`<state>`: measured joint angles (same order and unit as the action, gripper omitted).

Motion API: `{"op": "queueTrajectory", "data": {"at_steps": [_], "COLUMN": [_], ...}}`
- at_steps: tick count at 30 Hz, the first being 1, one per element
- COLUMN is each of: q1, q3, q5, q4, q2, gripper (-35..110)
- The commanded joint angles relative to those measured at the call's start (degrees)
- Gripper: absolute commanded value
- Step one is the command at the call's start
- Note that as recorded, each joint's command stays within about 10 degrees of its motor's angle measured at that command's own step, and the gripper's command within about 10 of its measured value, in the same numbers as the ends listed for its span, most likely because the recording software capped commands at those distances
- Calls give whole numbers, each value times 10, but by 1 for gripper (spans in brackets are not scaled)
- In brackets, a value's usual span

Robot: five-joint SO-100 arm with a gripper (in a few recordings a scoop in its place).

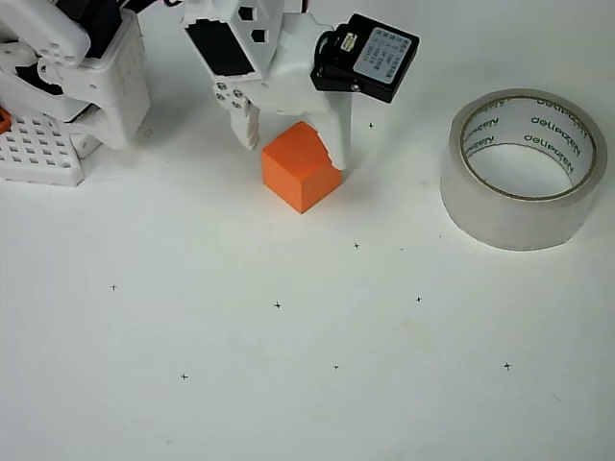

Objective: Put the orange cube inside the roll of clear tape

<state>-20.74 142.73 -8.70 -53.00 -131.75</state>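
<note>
Orange cube (pixel 301 167) sits between the spread fingers (pixel 248 125)

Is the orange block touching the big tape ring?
Apart. The overhead view shows bare white table between the small bright-orange cube and the wide translucent tape roll.

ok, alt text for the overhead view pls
A white gripper straddles the orange cube on a white table, jaws open. The roll of clear tape lies flat to the right, apart from the cube, its core empty.
</note>
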Motion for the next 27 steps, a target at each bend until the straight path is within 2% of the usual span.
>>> {"op": "queueTrajectory", "data": {"at_steps": [1, 27], "q1": [-9, -8], "q3": [-46, -3], "q5": [-7, -20], "q4": [20, 66], "q2": [7, 74], "gripper": [46, 46]}}
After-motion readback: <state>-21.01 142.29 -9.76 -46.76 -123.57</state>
